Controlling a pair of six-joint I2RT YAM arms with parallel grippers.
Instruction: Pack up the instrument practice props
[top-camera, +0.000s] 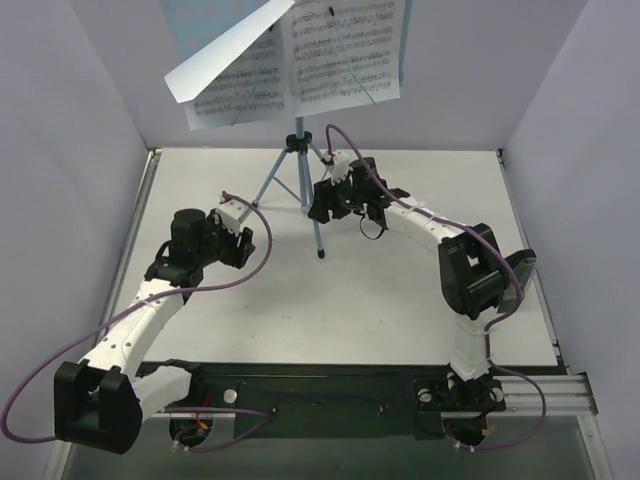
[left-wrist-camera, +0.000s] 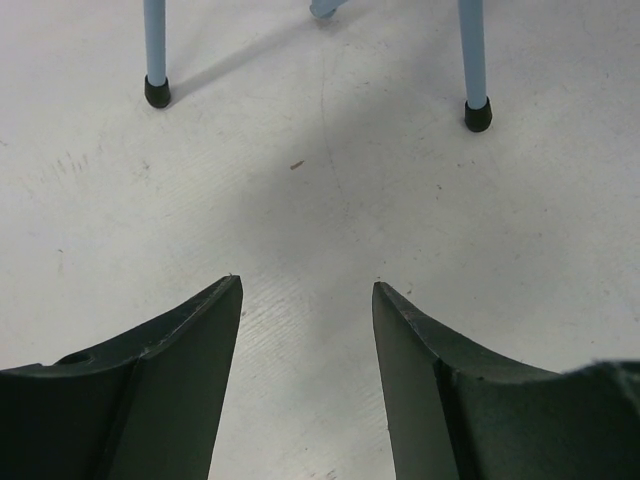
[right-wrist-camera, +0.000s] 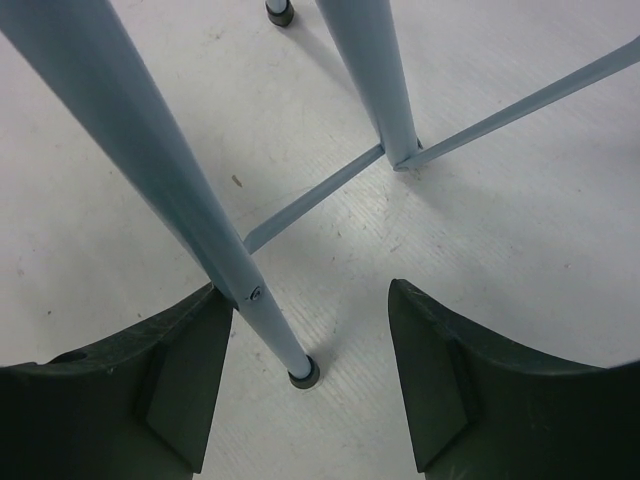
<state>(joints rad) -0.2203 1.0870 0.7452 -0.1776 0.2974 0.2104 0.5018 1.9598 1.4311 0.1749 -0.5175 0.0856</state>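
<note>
Music stand (top-camera: 296, 140) upright, long axis vertical; right pincer (right-wrist-camera: 305, 288) wide around one leg (right-wrist-camera: 185, 190); left pincer (left-wrist-camera: 307, 283) wide.

Even, diffuse overhead light fills the top view, and the pale walls take a faint lilac cast. The white matte desk (top-camera: 400, 290) reads bright without glare, and the white sheet-music pages (top-camera: 340, 50) stay sharp enough to show their staves. Shadows are soft. In the left wrist view a grey streak trails from one foot of the light-blue tripod music stand (top-camera: 296, 145), above a broad dim patch mid-desk. Both wrist cameras render their black jaws as dark, nearly featureless shapes. In the right wrist view the nearest stand leg balloons and softens toward the upper-left corner.
</note>
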